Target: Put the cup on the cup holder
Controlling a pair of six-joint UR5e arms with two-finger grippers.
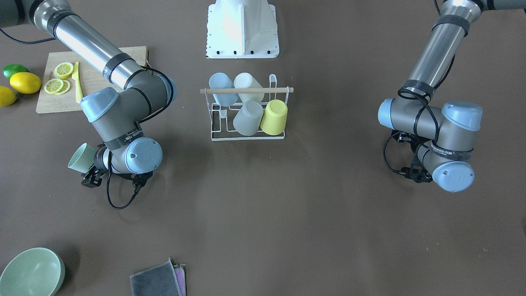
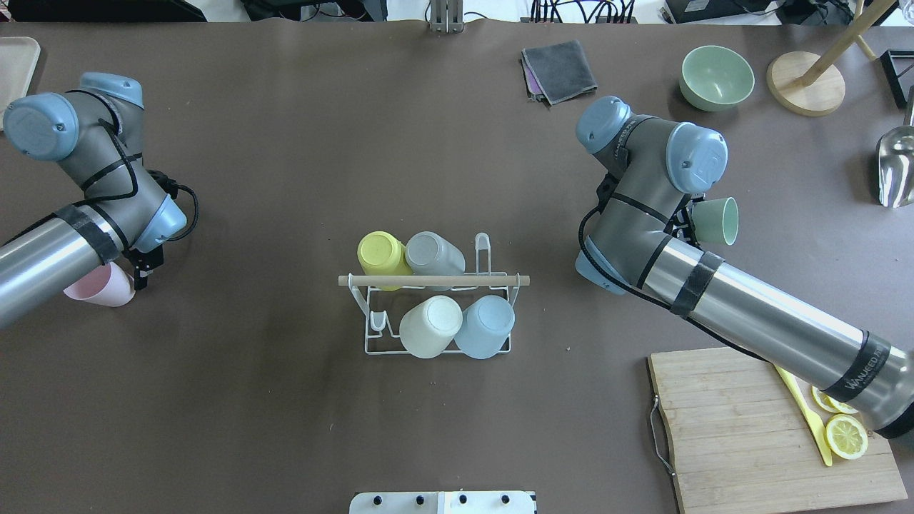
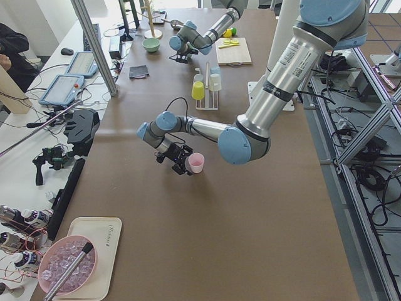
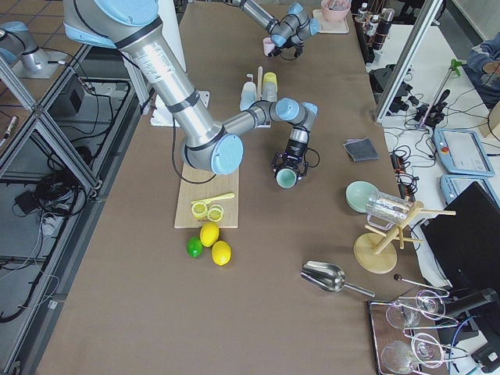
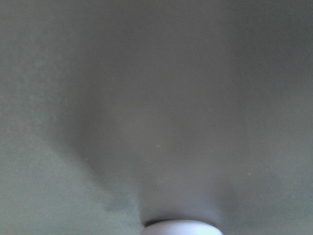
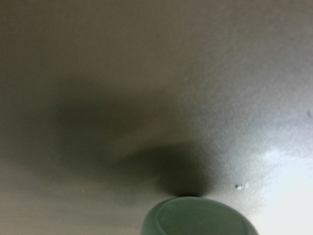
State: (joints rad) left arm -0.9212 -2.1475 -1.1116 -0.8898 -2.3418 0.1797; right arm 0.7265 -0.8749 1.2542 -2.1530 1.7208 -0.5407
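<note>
The cup holder (image 2: 371, 335), a white wire rack with a wooden rod (image 2: 434, 280) across its top, stands mid-table and carries a yellow, a grey, a cream and a light blue cup. It also shows in the front-facing view (image 1: 218, 133). My left gripper (image 2: 132, 275) is far left of the rack, open around a pink cup (image 2: 100, 289), low over the table. The pink cup's base shows in the left wrist view (image 5: 181, 227). My right gripper (image 2: 694, 218) is right of the rack, open around a pale green cup (image 2: 716, 220) on its side; this cup also shows in the front-facing view (image 1: 82, 158).
A wooden cutting board (image 2: 750, 435) with lemon slices and a yellow knife lies under my right forearm. A green bowl (image 2: 716, 76), a grey cloth (image 2: 560, 68), a wooden stand (image 2: 807, 82) and a metal scoop (image 2: 896, 168) sit at the far right. Lemons and a lime (image 1: 16, 82) lie beside the board.
</note>
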